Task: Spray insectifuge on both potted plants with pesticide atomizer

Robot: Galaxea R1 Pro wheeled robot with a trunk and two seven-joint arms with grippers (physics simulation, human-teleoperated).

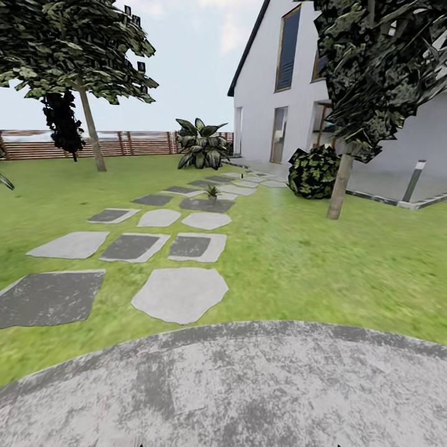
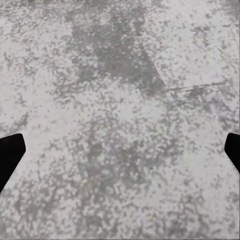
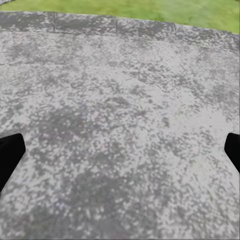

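Note:
The pesticide atomizer is out of view. A small low green plant (image 1: 212, 191) sits among the stepping stones far up the path; it is too small to tell whether it is one of the potted plants. My left gripper (image 2: 120, 155) hangs open over the speckled grey patio (image 2: 120, 100), its black fingertips (image 2: 10, 152) at the frame's edges. My right gripper (image 3: 120, 155) is open too, above the same paving (image 3: 120, 100), with the lawn edge (image 3: 150, 10) just beyond. Nothing lies between either pair of fingers.
Grey stepping stones (image 1: 180, 295) lead across the lawn (image 1: 310, 261) towards a white house (image 1: 267, 81). A tall broad-leaved plant (image 1: 202, 144) stands by the slatted fence (image 1: 124, 144). A dark shrub (image 1: 313, 172), a tree trunk (image 1: 340, 186) and a bollard lamp (image 1: 415, 181) stand at the right.

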